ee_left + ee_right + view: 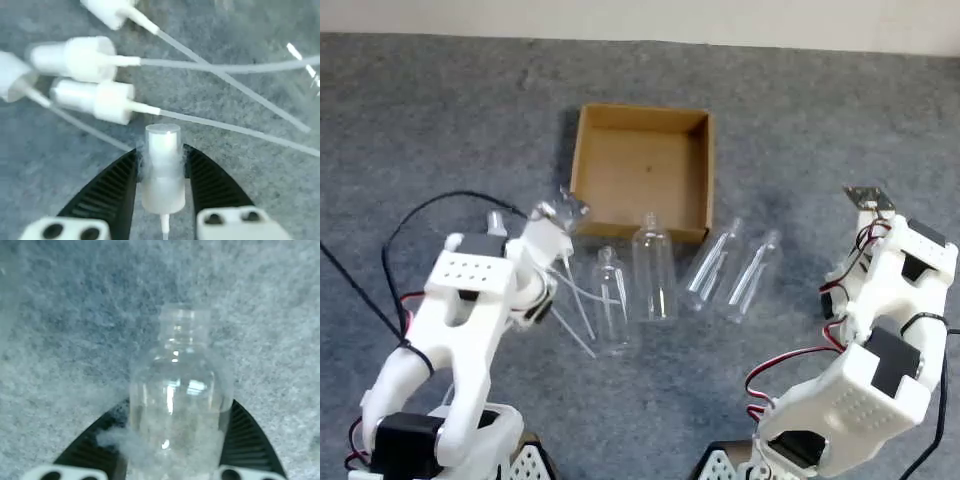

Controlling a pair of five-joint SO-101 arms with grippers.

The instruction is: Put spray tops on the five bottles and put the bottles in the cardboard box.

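My left gripper (161, 152) is shut on a white spray top (162, 172), just above the grey carpet. Four more spray tops (95, 97) with long thin tubes lie just beyond it. In the high view this gripper (558, 215) sits by the near left corner of the cardboard box (590, 170). Several clear bottles (653, 265) lie in a row in front of the box. My right gripper (177, 407) is part open around a clear, uncapped bottle (176, 365) and is held far right (867, 198), apart from the row.
The box is open-topped with nothing inside. Loose spray tubes (575, 300) lie between the left arm and the nearest bottle (611, 300). Black and red cables (415, 215) trail by the left arm. Bare carpet stretches between the bottle row and the right arm.
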